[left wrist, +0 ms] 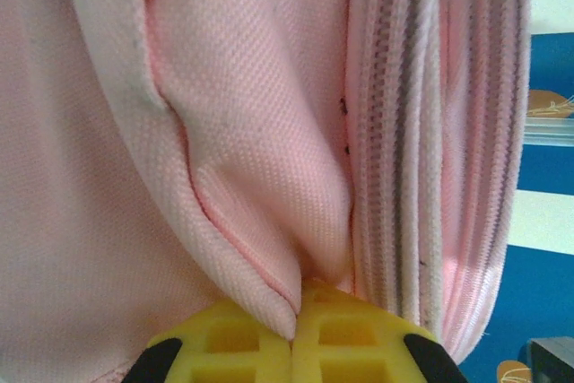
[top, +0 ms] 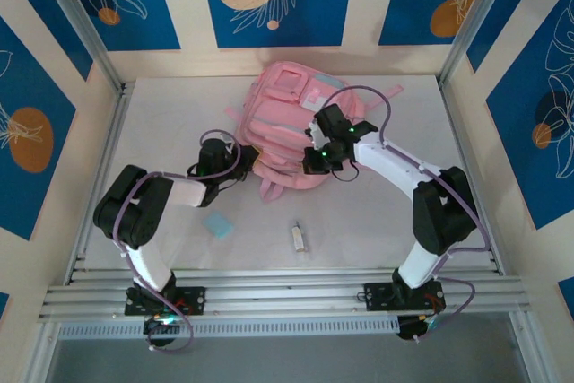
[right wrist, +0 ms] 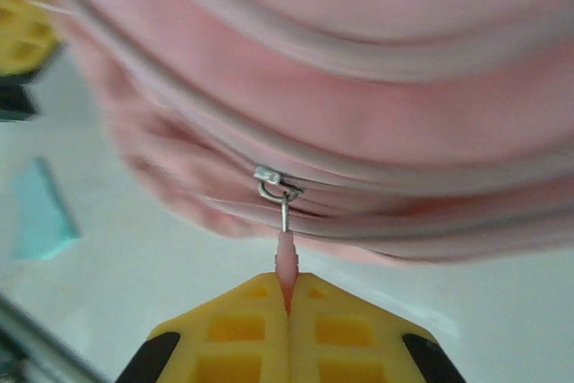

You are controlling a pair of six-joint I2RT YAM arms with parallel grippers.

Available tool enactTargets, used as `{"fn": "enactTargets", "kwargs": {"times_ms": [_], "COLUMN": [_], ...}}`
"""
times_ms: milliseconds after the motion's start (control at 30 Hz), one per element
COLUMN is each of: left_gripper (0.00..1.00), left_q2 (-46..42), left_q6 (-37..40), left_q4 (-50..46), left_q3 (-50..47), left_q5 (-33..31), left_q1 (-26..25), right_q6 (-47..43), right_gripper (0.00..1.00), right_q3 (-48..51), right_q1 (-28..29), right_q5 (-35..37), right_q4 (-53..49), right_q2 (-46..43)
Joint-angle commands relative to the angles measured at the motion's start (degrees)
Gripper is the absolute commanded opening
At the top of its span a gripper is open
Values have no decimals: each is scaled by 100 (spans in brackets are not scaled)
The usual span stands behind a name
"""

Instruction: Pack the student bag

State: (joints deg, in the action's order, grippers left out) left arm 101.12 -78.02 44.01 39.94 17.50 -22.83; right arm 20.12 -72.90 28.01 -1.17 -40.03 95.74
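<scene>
We find the student bag [top: 291,123] lying towards the far middle of the desk [top: 377,230], between the two arms. Our left pincer [left wrist: 294,316] is closed tight on a fold of the bag's pink cloth, just beside a ribbed zip track, at the bag's left edge. Our right pincer [right wrist: 287,293] is pinched together on the small pink zip pull [right wrist: 286,257] (its metal slider [right wrist: 272,178] sits on the track just above), at the bag's near right side. A flat pale blue piece [top: 218,225] and a small white object [top: 299,238] lie on the desk nearer the arm bases, apart from the bag
</scene>
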Motion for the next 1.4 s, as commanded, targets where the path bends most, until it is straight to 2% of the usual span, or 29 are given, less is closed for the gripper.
{"fn": "enactTargets", "kwargs": {"times_ms": [0,133,300,367,533,733,900,967,1000,1133,1233,1367], "left_gripper": [0,0,0,0,0,0,0,0,0,0,0,0], "left_q2": [-134,-177,-206,-220,-329,-486,-623,-620,-621,-606,-586,-553], "left_q6": [59,62,63,69,68,72,207,282,334,510,590,740], "left_q4": [311,199,115,82,38,-56,-258,-335,-392,-489,-490,-567], "left_q3": [262,275,243,188,3,-72,-1,59,95,205,255,387], "left_q5": [-49,250,628,718,835,968,971,996,1003,1010,1014,1097], "left_q1": [214,226,222,224,226,226,219,227,218,196,182,130], "right_q6": [-515,-820,-1144,-1010,-742,-721,-648,-524,-454,-304,-157,-12], "right_gripper": [0,0,0,0,0,0,0,0,3,47,62,71], "right_q3": [213,103,-165,-492,-1214,-2256,-2184,-2035,-1941,-1201,-862,-752], "right_q1": [-350,-753,-1394,-1701,-2294,-2596,-2565,-2560,-2544,-2322,-2082,-1709], "right_q5": [1039,2284,3059,2985,1951,2010,1969,1712,1547,880,686,526], "right_q4": [-1046,-717,407,675,1235,1043,1119,1068,1002,1133,1173,1180], "right_q2": [-271,-143,273,587,1337,2287,2231,2048,1901,1057,604,378]}}
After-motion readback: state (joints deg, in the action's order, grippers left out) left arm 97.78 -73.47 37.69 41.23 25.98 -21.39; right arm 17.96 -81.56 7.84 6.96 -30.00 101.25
